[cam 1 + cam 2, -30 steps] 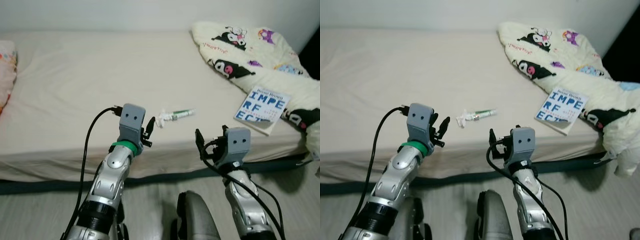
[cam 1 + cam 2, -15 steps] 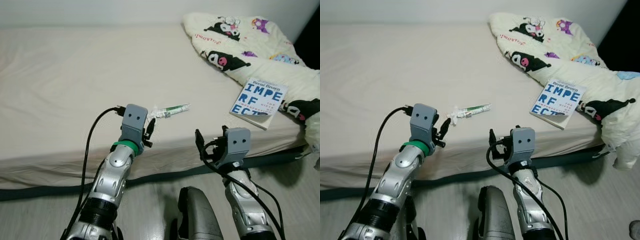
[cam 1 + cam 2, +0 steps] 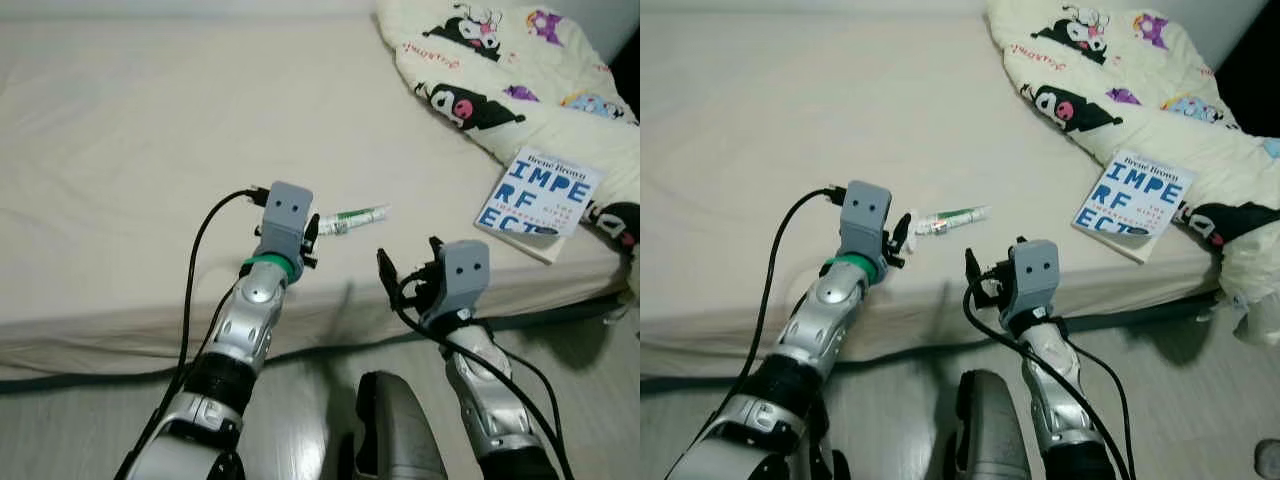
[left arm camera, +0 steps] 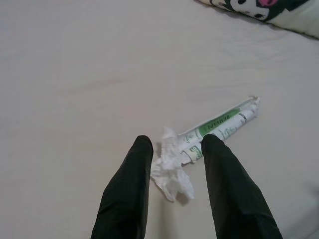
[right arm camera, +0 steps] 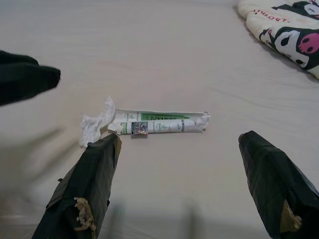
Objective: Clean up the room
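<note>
My left gripper [image 4: 172,149] reaches forward, fingers parted. My right gripper [image 5: 179,184] is held lower, nearer my body, fingers spread wide.

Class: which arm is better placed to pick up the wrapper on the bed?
Left. The left claw is open right at the wrapper, its crumpled end between the fingers. The right claw, also open, hangs back near the bed edge.

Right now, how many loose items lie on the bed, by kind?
Wrapper with green print: 1
Book: 1
Cartoon-print blanket: 1
Total: 3
</note>
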Available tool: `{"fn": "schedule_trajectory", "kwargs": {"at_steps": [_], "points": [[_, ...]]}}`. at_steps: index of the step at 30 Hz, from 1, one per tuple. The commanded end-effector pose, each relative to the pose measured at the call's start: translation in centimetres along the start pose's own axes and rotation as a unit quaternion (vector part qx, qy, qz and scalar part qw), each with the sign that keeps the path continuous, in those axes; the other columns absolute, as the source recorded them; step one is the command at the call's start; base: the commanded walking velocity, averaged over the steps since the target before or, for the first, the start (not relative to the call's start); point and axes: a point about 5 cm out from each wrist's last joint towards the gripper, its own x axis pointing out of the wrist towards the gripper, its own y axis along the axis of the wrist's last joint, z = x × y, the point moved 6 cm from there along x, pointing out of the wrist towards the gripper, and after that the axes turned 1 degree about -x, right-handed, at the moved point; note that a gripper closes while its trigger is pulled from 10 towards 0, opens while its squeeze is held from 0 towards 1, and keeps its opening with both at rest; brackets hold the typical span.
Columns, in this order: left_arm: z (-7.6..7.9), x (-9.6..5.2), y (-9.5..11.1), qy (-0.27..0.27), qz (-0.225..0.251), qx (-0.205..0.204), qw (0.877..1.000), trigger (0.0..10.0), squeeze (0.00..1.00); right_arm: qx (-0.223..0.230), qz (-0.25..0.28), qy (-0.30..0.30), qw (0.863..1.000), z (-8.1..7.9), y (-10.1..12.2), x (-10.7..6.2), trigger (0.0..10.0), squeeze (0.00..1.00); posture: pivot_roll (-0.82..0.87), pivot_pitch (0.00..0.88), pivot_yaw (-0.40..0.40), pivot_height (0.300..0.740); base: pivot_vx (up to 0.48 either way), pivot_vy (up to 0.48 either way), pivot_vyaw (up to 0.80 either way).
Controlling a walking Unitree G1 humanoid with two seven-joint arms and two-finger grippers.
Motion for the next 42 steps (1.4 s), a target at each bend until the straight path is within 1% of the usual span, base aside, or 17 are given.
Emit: {"fn": "schedule_trajectory", "kwargs": {"at_steps": [1, 2, 6, 11, 17, 18, 19, 20, 27, 28, 31, 35, 36, 38, 40, 41, 42], "points": [[2.1, -0.1, -0.3, -0.028, 0.0, 0.014, 1.0, 10.0, 0.35, 0.0, -0.013, 0.001, 1.0, 0.4, -0.5, 0.0, 10.0, 0.0, -0.09, 0.267, -0.021, 0.58, 0.0, 0.0, 0.0], [2.7, -0.1, -0.3, -0.037, 0.002, 0.022, 0.999, 10.0, 1.0, -0.001, -0.014, -0.001, 1.0, 0.6, -0.6, 0.1, 10.0, 0.0, -0.09, 0.267, -0.021, 0.58, 0.0, 0.0, 0.0], [3.6, 0.2, -0.7, -0.037, -0.004, 0.033, 0.999, 10.0, 1.0, -0.006, -0.017, -0.002, 1.0, 1.1, -0.6, 0.5, 10.0, 0.0, -0.1, 0.287, -0.012, 0.58, 0.0, 0.0, 0.0], [5.1, 1.3, -1.0, -0.03, -0.029, 0.047, 0.998, 10.0, 1.0, -0.016, -0.003, 0.004, 1.0, 1.3, 0.8, 1.8, 10.0, 0.0, -0.13, 0.334, -0.003, 0.58, 0.0, 0.0, 0.0], [5.8, 1.7, -0.8, -0.014, -0.037, 0.06, 0.997, 10.0, 1.0, -0.02, 0.002, -0.003, 1.0, 1.6, 1.1, 1.6, 10.0, 0.0, -0.16, 0.352, 0.017, 0.58, 0.0, 0.0, 0.0], [5.8, 1.8, -0.7, -0.008, -0.039, 0.059, 0.997, 10.0, 0.4, -0.02, 0.003, -0.007, 1.0, 1.7, 1.2, 1.3, 10.0, 0.0, -0.18, 0.358, 0.026, 0.58, 0.0, 0.0, 0.0], [5.8, 1.9, -0.6, -0.004, -0.039, 0.057, 0.998, 10.0, 0.4, -0.02, 0.004, -0.01, 1.0, 1.7, 1.2, 1.1, 10.0, 0.0, -0.18, 0.359, 0.028, 0.58, 0.0, 0.0, 0.0], [5.6, 2.0, -0.5, 0.002, -0.041, 0.053, 0.998, 10.0, 0.0, -0.019, 0.004, -0.014, 1.0, 1.7, 1.2, 0.7, 10.0, 0.0, -0.19, 0.364, 0.034, 0.58, 0.0, 0.0, 0.0], [6.0, 2.0, -0.8, 0.004, -0.052, 0.055, 0.997, 10.0, 0.0, -0.016, -0.004, -0.027, 0.999, 1.9, 0.6, -1.0, 10.0, 0.0, -0.21, 0.384, 0.054, 0.58, 0.0, 0.0, 0.0], [5.9, 2.0, -0.9, 0.009, -0.053, 0.057, 0.997, 6.9, 0.0, -0.016, -0.004, -0.029, 0.999, 1.9, 0.6, -1.2, 10.0, 0.0, -0.22, 0.388, 0.056, 0.58, 0.0, 0.0, 0.0], [5.4, 2.0, -1.2, 0.028, -0.061, 0.058, 0.996, 7.3, 0.0, -0.014, 0.002, -0.032, 0.999, 1.7, 1.2, -1.4, 10.0, 0.0, -0.24, 0.398, 0.06, 0.58, 0.0, 0.0, 0.0], [5.4, 2.0, -1.3, 0.032, -0.066, 0.057, 0.996, 7.4, 0.0, -0.013, 0.005, -0.034, 0.999, 1.6, 1.6, -1.5, 10.0, 0.0, -0.25, 0.408, 0.059, 0.58, 0.0, 0.0, 0.0], [5.2, 2.0, -1.4, 0.036, -0.071, 0.046, 0.996, 8.3, 0.0, -0.012, 0.007, -0.034, 0.999, 1.4, 1.8, -1.7, 10.0, 0.0, -0.26, 0.422, 0.059, 0.58, 0.0, 0.0, 0.0], [4.9, 2.2, -1.2, 0.044, -0.074, 0.031, 0.996, 8.4, 0.0, -0.01, 0.007, -0.032, 0.999, 1.1, 2.1, -2.2, 10.0, 0.0, -0.27, 0.433, 0.058, 0.58, 0.0, 0.0, 0.0], [4.4, 2.3, -0.9, 0.056, -0.072, 0.027, 0.995, 7.6, 0.0, -0.008, 0.005, -0.032, 0.999, 0.9, 2.1, -2.6, 10.0, 0.0, -0.27, 0.447, 0.057, 0.58, 0.0, 0.0, 0.0], [4.4, 2.3, -0.9, 0.056, -0.072, 0.027, 0.995, 7.6, 0.0, -0.008, 0.005, -0.032, 0.999, 0.9, 2.1, -2.6, 10.0, 0.0, -0.27, 0.447, 0.057, 0.58, 0.0, 0.0, 0.0], [4.1, 2.4, -0.8, 0.062, -0.07, 0.023, 0.995, 5.9, 0.0, -0.007, 0.003, -0.034, 0.999, 0.9, 2.1, -2.8, 10.0, 0.0, -0.27, 0.452, 0.057, 0.58, 0.0, 0.0, 0.0]]}}
